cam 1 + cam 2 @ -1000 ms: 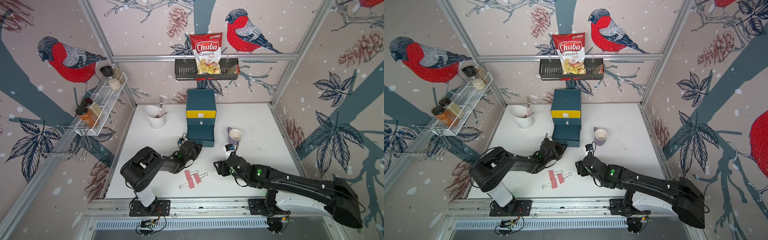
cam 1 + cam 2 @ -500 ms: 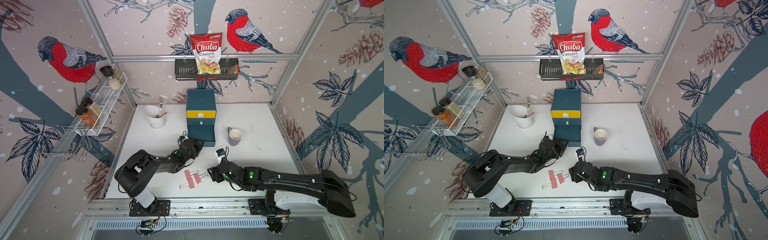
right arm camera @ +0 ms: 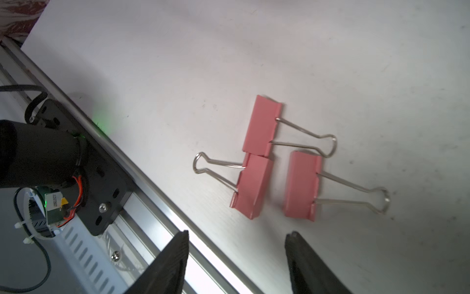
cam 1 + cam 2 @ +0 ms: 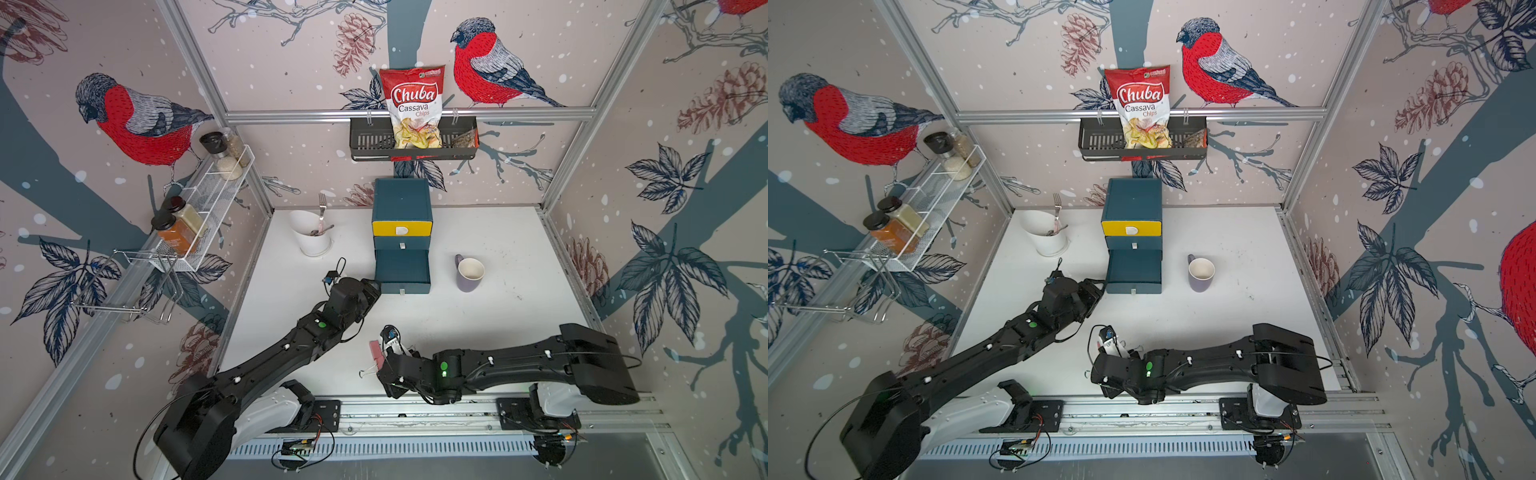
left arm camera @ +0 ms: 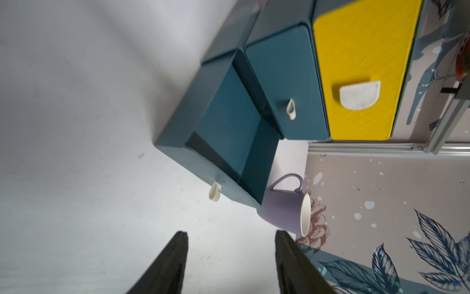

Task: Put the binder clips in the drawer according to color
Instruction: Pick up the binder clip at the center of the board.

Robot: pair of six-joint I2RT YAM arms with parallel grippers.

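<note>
Three pink binder clips (image 3: 263, 124), (image 3: 250, 185), (image 3: 302, 188) lie close together on the white table near its front edge. My right gripper (image 3: 239, 233) hovers just short of them, open and holding nothing. In a top view one pink clip (image 4: 375, 351) peeks out beside the right wrist. The drawer chest (image 4: 401, 199) stands at the back with a yellow top front and its bottom drawer (image 5: 229, 127) pulled out, showing a bare teal floor. My left gripper (image 5: 231, 232) is open and empty, just off the pulled-out drawer's front left corner (image 4: 374, 289).
A purple mug (image 4: 469, 274) stands right of the drawer chest. A white utensil cup with a fork (image 4: 311, 237) is to its left. A wire spice rack (image 4: 199, 216) hangs on the left wall, and a basket with a chips bag (image 4: 413, 141) on the back wall. A metal rail (image 4: 415, 409) borders the table's front.
My right arm swung from beside the mug to the front, over the pink clips. The left gripper went from shut to open, staying by the drawer's front corner.
</note>
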